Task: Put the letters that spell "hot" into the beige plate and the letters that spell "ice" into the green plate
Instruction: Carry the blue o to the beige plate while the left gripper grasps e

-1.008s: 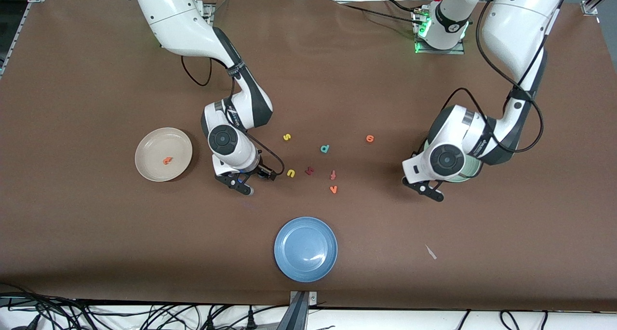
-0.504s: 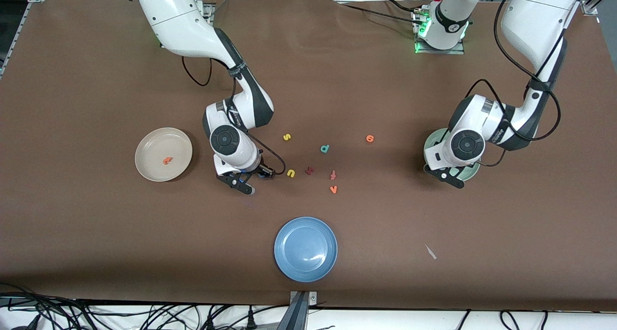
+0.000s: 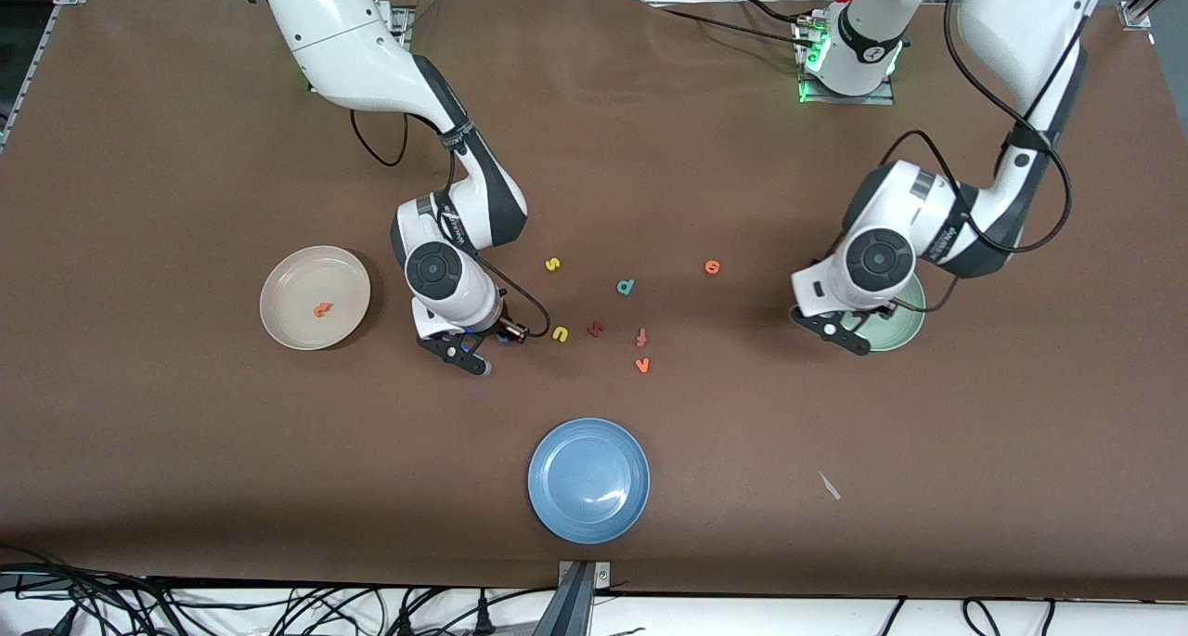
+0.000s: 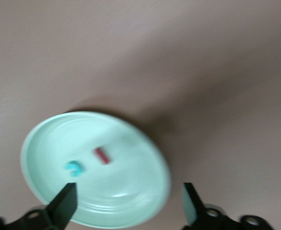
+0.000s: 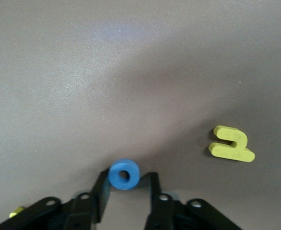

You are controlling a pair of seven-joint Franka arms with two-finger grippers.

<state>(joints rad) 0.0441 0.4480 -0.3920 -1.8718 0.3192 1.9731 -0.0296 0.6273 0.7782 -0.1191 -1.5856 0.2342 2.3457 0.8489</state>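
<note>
blue ring: the foam "o" [image 5: 124, 174] is seen low between the two fingers of the right gripper [image 3: 461, 346], each finger touching or just beside its rim; whether it is yet lifted off the table cannot be told.
right gripper state: fingers drawn in narrow about the ring, nothing else in them.
key relation: the ring sits in line with the finger gap, so the coming move is judged to be a lift and a carry toward the beige plate [image 3: 288, 330], which lies at the right arm's end of the table, close beside the gripper.
beige plate contents: one orange letter [image 3: 322, 309], taken as the "t".
yellow letters: one arch-like piece [image 5: 232, 143] lies near the ring; a second [image 3: 552, 265] lies farther from the front camera; which is the "h" cannot be told.
left gripper state: the left gripper [image 4: 128, 203] is spread wide and empty, over the rim of the green plate [image 4: 44, 189].
green plate contents: a teal "c" [image 4: 74, 168] and a dark red bar [image 4: 102, 155], apart from each other.
orange "e": the piece [image 3: 712, 266] lies on the table between the letter cluster and the green plate; the left arm is the nearer.
risk: a round foam ring is judged liable to slip from a light pinch.
</note>
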